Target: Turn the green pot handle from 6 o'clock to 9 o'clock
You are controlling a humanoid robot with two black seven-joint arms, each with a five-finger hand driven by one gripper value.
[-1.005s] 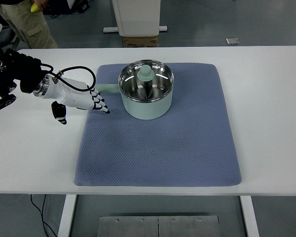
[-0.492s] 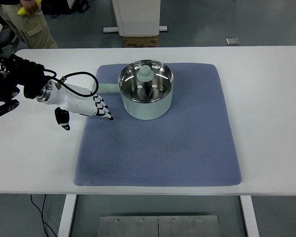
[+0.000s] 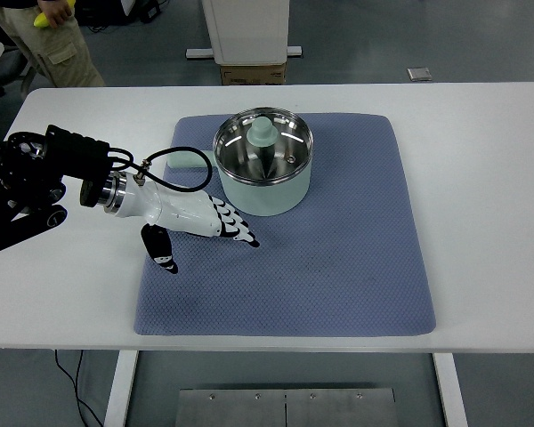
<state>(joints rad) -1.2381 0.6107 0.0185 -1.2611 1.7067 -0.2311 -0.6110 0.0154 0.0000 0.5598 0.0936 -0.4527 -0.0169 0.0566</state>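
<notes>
Pale green steel-lined pot, handle at nine o'clock, could get nudged off position if the left hand's released fingers beside it brush its wall

Green pot blocks the mat's far-left part; near and right mat lie free.

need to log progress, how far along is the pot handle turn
Done, it looks: the green pot sits on the blue mat with its handle pointing toward the picture's left, the 9 o'clock side. In hand: nothing; the left hand is open over the mat, below the handle and clear of the pot. Left: probably only pulling the arm away.
</notes>
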